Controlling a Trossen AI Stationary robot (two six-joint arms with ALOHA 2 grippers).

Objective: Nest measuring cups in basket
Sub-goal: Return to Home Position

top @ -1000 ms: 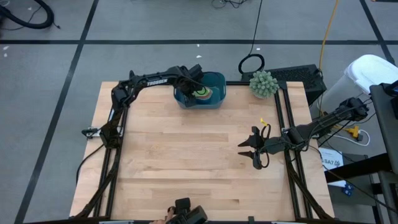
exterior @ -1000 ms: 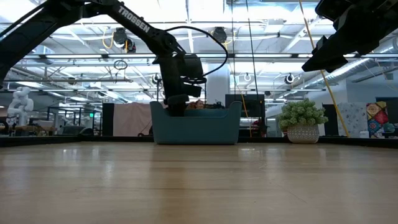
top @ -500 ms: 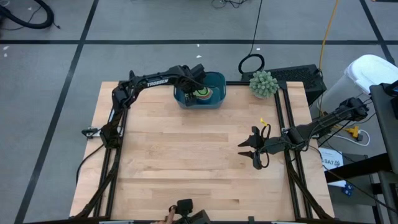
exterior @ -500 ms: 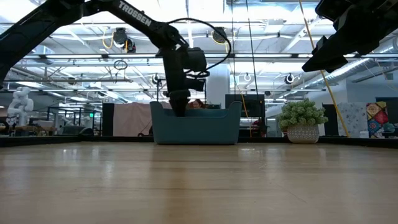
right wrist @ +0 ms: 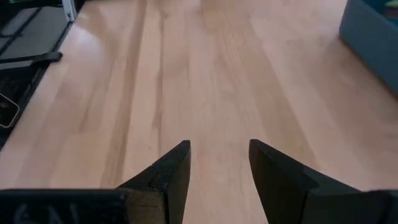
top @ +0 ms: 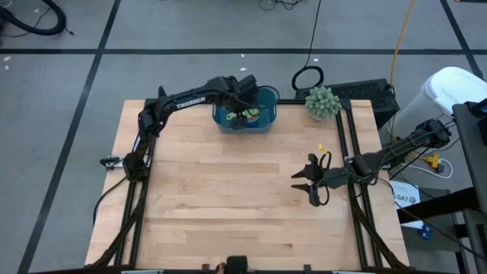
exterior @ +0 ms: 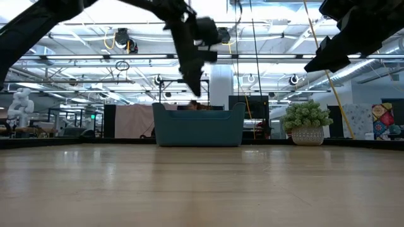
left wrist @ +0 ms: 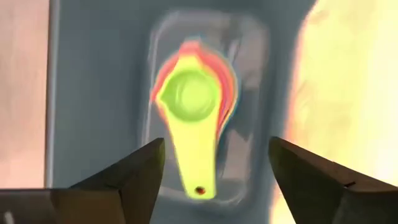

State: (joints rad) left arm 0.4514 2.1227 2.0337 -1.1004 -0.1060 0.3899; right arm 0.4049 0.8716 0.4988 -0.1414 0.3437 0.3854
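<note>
The teal basket (top: 261,124) (exterior: 199,129) stands at the table's far edge, about the middle. On its floor lie the nested measuring cups (left wrist: 193,99) (top: 249,116): a green one on top, with red and orange rims showing under it and the green handle pointing toward my wrist camera. My left gripper (top: 243,99) (exterior: 194,87) (left wrist: 214,149) hangs open above the basket, clear of its rim, with a finger on either side of the stack and touching nothing. My right gripper (top: 303,189) (right wrist: 219,146) (exterior: 325,60) waits open above the table's right part.
A spiky green plant ball in a pot (top: 323,101) (exterior: 307,123) stands right of the basket at the far edge. A dark device (top: 365,91) and a cable ring (top: 308,78) lie behind it. Bare wood (top: 228,190) stretches between the basket and the near edge.
My left gripper has risen from inside the basket to well above its rim and has drifted slightly toward the table's right. The cups have stayed nested on the basket floor. My right arm has kept still.
</note>
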